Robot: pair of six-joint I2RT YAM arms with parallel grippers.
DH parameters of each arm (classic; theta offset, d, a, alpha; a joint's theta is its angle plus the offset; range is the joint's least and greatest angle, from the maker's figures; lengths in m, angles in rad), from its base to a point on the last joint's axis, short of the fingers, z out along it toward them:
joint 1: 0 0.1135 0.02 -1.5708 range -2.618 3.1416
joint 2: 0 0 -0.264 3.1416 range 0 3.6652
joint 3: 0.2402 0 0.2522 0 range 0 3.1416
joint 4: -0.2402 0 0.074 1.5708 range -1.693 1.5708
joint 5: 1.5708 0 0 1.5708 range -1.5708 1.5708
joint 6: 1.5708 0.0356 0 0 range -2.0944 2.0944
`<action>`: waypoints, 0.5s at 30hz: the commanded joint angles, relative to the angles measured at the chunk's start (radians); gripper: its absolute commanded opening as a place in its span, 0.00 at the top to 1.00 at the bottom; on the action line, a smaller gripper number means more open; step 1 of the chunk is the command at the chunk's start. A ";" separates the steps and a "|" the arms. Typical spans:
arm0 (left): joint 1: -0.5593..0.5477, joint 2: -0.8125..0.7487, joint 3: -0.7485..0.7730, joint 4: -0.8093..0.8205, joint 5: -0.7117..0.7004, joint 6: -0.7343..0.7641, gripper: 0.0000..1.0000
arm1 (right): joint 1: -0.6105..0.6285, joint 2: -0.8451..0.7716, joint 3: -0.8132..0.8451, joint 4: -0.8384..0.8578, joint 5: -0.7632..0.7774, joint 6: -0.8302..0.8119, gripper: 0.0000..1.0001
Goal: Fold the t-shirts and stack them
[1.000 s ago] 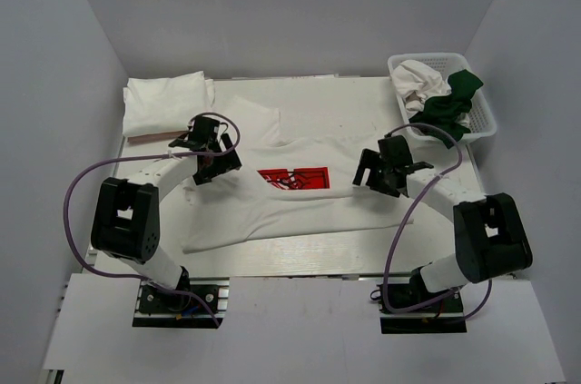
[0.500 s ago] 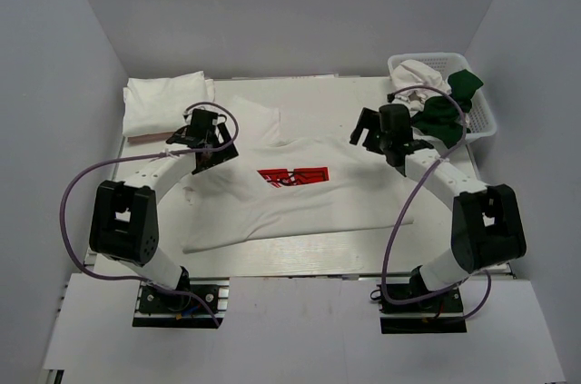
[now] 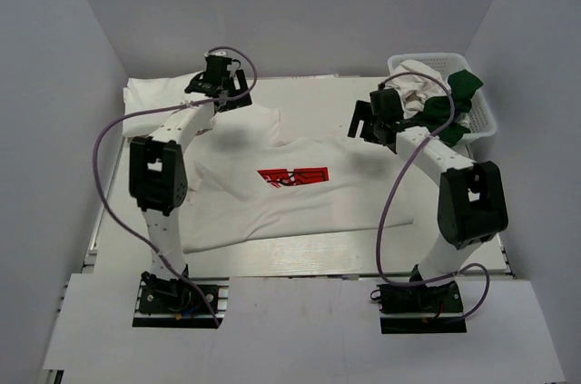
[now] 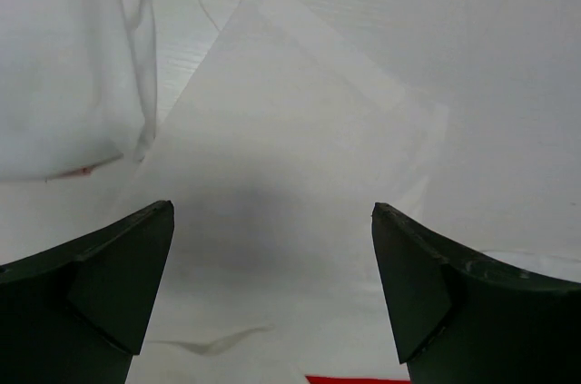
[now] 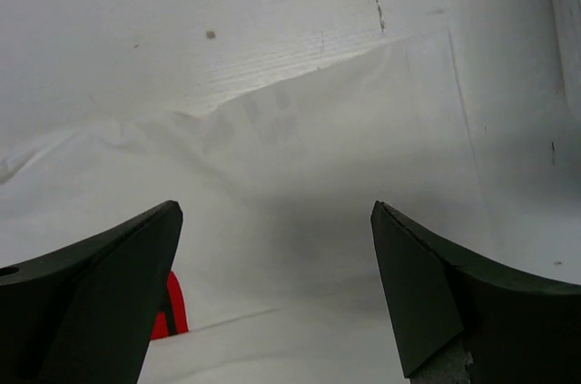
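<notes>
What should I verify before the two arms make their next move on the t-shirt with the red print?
1. Left gripper open and empty: ok.
2. Right gripper open and empty: ok.
3. Left gripper over the left-side sleeve: ok.
4. Right gripper over the hem-end corner: ok.
5. Printed t-shirt spread out, print facing up: ok.
6. Height of each gripper above the t-shirt: cannot tell.
</notes>
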 commanded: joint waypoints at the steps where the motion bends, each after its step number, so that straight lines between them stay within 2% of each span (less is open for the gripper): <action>1: 0.004 0.164 0.247 -0.177 -0.024 0.082 0.00 | -0.002 0.076 0.162 -0.091 0.015 -0.037 0.10; 3: 0.004 0.211 0.348 -0.268 -0.034 0.100 0.00 | -0.002 0.101 0.202 -0.105 -0.002 -0.062 0.10; 5: 0.004 0.211 0.358 -0.313 0.004 0.101 0.00 | -0.005 0.118 0.209 -0.106 -0.004 -0.082 0.10; 8: 0.004 0.107 0.199 -0.269 0.111 0.154 0.00 | -0.003 0.127 0.223 -0.126 -0.004 -0.109 0.10; 9: -0.006 0.059 0.063 -0.200 0.141 0.188 0.00 | -0.003 0.129 0.215 -0.131 -0.005 -0.114 0.10; 10: -0.006 -0.023 0.004 -0.183 0.170 0.226 0.00 | -0.005 0.129 0.209 -0.129 -0.005 -0.129 0.10; 12: 0.004 -0.073 -0.113 -0.183 0.262 0.226 0.00 | -0.003 0.115 0.180 -0.129 0.001 -0.129 0.10; 13: 0.004 -0.100 -0.144 -0.183 0.282 0.211 0.04 | -0.006 0.112 0.174 -0.131 -0.001 -0.132 0.10; 15: 0.004 -0.110 -0.211 -0.173 0.226 0.202 0.05 | -0.006 0.106 0.157 -0.135 0.005 -0.135 0.10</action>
